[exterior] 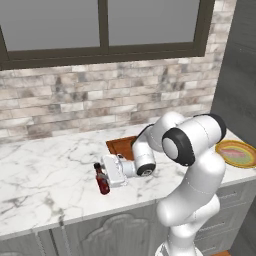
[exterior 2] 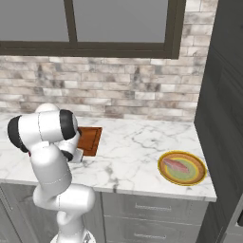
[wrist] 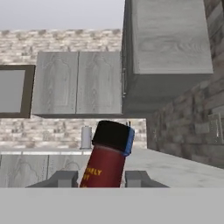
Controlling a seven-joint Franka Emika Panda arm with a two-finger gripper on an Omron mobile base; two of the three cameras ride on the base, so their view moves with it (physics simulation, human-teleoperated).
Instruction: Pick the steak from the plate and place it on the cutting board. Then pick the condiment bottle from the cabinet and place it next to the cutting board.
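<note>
The condiment bottle [exterior: 102, 181], red-brown with a black cap, is held tilted over the marble counter just left of the cutting board [exterior: 121, 145]. My gripper [exterior: 103, 176] reaches sideways to it, fingers close on both sides of its body. In the hand view the bottle [wrist: 105, 162] leans between the fingertips of the gripper [wrist: 101, 177]. The reddish-brown cutting board [exterior 2: 90, 140] lies bare behind the arm. The pale pink steak [exterior 2: 176, 166] lies on the yellow-rimmed plate [exterior 2: 182, 153] at the counter's right end, also seen as the steak [exterior: 240, 155] on the plate [exterior: 235, 142]. A grey wood-grain cabinet [wrist: 168, 39] hangs ahead.
A brick wall and a dark-framed window [exterior: 102, 25] run behind the counter. A tall dark grey unit [exterior 2: 223, 95] bounds the counter at the right. Drawers [exterior 2: 147, 209] sit below the counter's front edge. A small pale canister [wrist: 86, 137] stands on a distant counter.
</note>
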